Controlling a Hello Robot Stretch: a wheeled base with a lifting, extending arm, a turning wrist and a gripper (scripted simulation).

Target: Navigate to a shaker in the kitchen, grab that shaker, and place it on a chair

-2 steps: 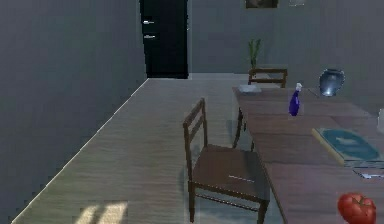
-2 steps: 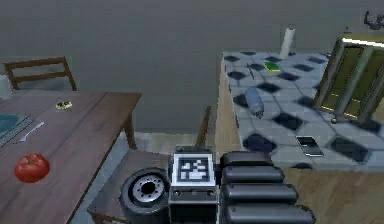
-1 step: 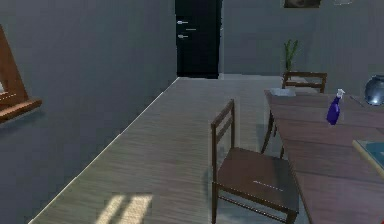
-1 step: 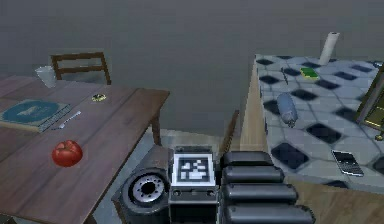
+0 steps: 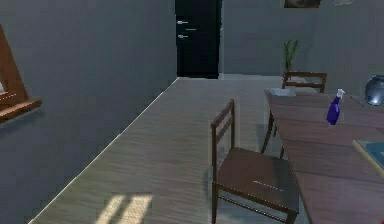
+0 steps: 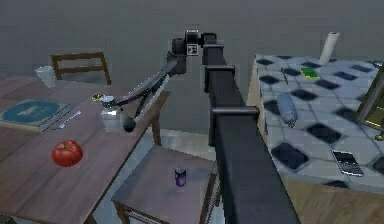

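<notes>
The chair seat (image 6: pixel 145 187) seems reachable between table (image 6: pixel 35 190) and counter (image 6: pixel 325 108).

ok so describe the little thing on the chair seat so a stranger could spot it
Start at the wooden table on the arm side view's left, then take the wooden chair beside it at the bottom middle. On its seat stands a small dark cylinder with a pale top; unlike the red fruit on the table, it stands alone on the seat.
</notes>
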